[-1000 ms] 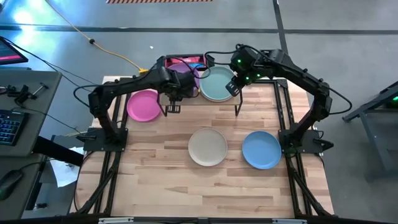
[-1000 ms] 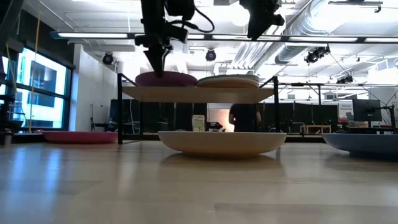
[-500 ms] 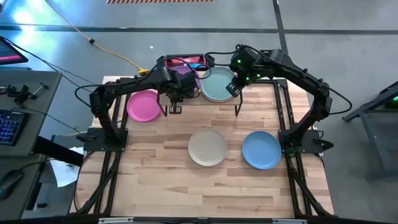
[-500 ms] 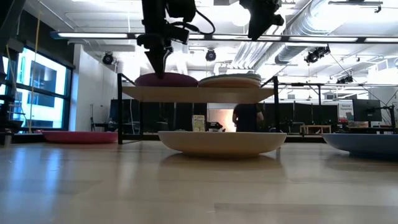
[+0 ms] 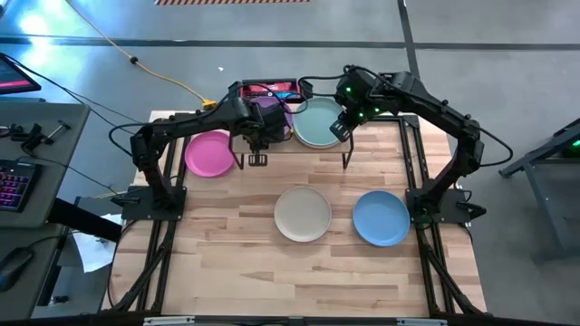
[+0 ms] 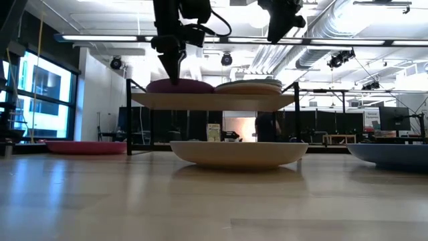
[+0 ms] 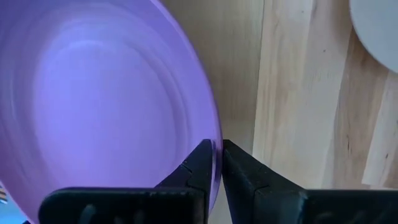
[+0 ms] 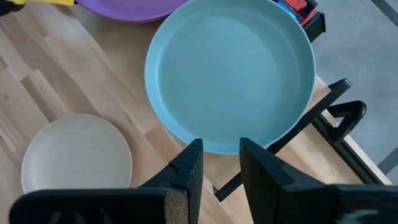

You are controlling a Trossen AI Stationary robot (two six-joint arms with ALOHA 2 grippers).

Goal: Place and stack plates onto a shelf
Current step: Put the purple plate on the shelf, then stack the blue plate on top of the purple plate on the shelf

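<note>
The shelf (image 6: 214, 100) stands at the table's far middle on thin black legs. On its left half lies a purple plate (image 5: 267, 113), with my left gripper (image 7: 217, 165) at its near rim. On its right half sits a stack of plates (image 6: 247, 86) with a teal plate (image 8: 230, 68) on top. My right gripper (image 8: 221, 155) hovers open above the teal plate's near rim, touching nothing. On the tabletop rest a pink plate (image 5: 208, 154), a beige plate (image 5: 303, 214) and a blue plate (image 5: 381, 217). My left gripper has the purple plate's near rim (image 7: 216, 146) between its two fingers, one finger over the plate's inside and one outside. The fingers come from above, pointing steeply down. The plate lies flat on the shelf board.
A red-and-black box (image 5: 272, 89) sits behind the shelf. The shelf's front legs (image 5: 346, 163) stand on the tabletop (image 5: 236, 254). Bare wood stretches from the beige and blue plates to the near edge. A person stands in the room beyond (image 6: 267, 127).
My left gripper has turned a little about its own axis while staying over the purple plate's rim. The purple plate stays flat on the shelf.
</note>
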